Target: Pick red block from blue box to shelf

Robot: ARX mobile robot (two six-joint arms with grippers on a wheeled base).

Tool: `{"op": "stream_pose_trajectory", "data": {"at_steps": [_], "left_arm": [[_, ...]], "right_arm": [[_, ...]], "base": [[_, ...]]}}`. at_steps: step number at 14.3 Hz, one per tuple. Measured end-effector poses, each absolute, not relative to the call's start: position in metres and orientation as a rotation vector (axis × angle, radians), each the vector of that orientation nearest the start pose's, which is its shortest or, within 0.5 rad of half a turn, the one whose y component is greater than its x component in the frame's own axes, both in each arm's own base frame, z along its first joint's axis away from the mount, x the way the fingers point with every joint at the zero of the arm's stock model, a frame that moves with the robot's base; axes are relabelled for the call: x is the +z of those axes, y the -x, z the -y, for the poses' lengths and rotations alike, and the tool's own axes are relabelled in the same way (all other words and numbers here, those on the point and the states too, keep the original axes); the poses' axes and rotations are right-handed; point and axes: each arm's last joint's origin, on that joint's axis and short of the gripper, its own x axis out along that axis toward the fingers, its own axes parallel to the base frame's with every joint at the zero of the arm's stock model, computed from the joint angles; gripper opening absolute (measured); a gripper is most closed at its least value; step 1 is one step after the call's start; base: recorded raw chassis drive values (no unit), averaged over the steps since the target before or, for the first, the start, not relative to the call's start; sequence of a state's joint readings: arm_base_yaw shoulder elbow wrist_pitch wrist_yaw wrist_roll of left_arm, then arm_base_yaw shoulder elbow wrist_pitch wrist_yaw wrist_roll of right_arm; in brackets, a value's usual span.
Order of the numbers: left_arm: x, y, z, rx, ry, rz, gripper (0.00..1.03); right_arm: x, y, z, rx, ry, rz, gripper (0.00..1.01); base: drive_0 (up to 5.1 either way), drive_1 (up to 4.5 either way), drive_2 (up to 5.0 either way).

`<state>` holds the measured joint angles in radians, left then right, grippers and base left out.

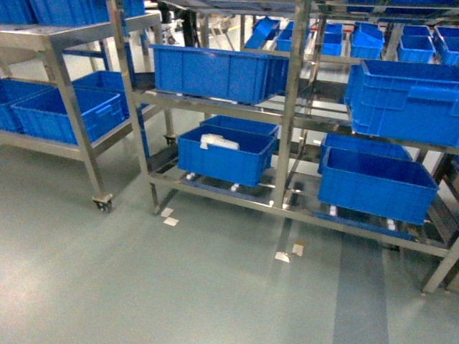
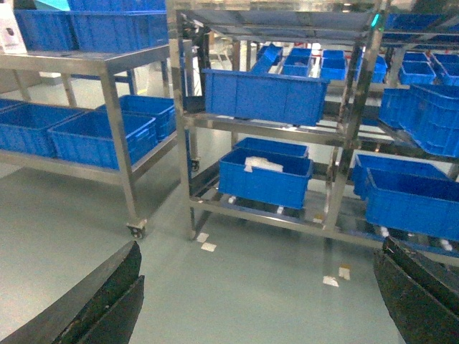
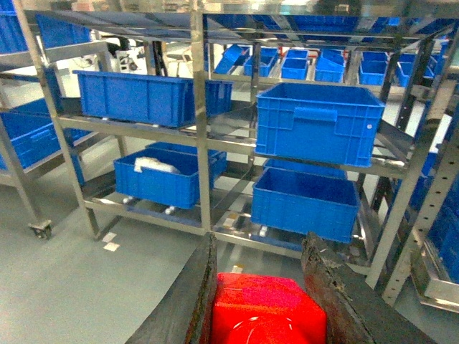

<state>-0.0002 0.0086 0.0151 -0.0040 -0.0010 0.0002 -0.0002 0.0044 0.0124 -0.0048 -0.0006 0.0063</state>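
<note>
Red block pinched, shelf ahead

Only the right wrist view shows the right tool (image 3: 262,301) clamping the red block (image 3: 267,312); the left tool (image 2: 262,301) hangs spread, bare floor (image 2: 272,301) before the shelf (image 3: 199,143).

Blue crates (image 1: 376,183), paper scraps (image 1: 171,217) on floor (image 1: 143,287).

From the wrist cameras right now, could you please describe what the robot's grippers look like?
Only the fingers show. The left gripper has two broad, dark, nearly black fingers with layered, slightly worn edges, one at each lower corner of its view. The right gripper has similar dark fingers with rough, scuffed surfaces. No cables, markings or arm links are visible, and the head view shows neither arm.
</note>
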Motion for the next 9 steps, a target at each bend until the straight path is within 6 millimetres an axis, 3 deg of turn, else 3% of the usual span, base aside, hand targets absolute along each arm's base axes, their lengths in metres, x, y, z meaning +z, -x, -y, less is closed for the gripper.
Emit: {"op": "stream_pose_trajectory", "data": {"at_steps": [9], "left_arm": [[0.1676, -0.0973, 0.0000, 0.001, 0.000, 0.002, 0.98]], "right_arm": [[0.1669, -0.0972, 0.0000, 0.000, -0.006, 0.003, 0.29]], "base": [[-1.5, -1.55, -1.5]]}}
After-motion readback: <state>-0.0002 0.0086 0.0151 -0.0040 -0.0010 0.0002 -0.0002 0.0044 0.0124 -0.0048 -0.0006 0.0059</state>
